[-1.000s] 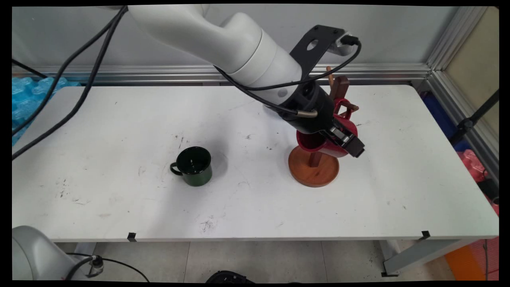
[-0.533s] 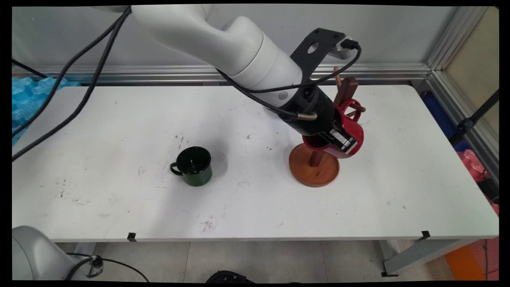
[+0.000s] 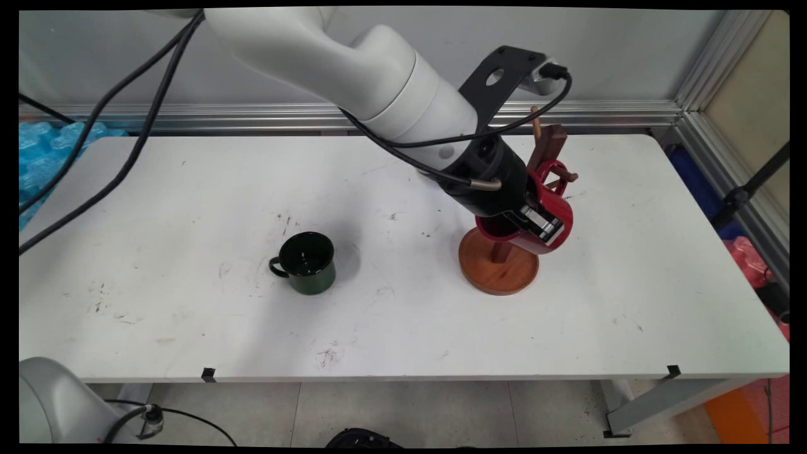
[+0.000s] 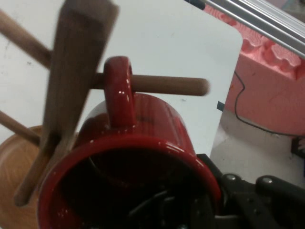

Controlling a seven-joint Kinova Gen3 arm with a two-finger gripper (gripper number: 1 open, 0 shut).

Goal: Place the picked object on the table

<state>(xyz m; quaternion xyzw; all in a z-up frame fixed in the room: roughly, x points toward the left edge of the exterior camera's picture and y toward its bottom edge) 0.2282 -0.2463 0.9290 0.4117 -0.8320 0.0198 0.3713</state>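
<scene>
We saw the gripper (image 3: 541,222) clenched on the wall of the red mug (image 3: 560,211), 1 finger inside the rim and 1 outside. The mug lay tipped on its side against the wooden mug stand (image 3: 498,271) at the table's (image 3: 189,189) right half. From the hand view, its handle (image 4: 119,90) ringed 1 peg (image 4: 167,86) of the stand. A dark green mug (image 3: 307,261) stood upright, well apart to the left.
</scene>
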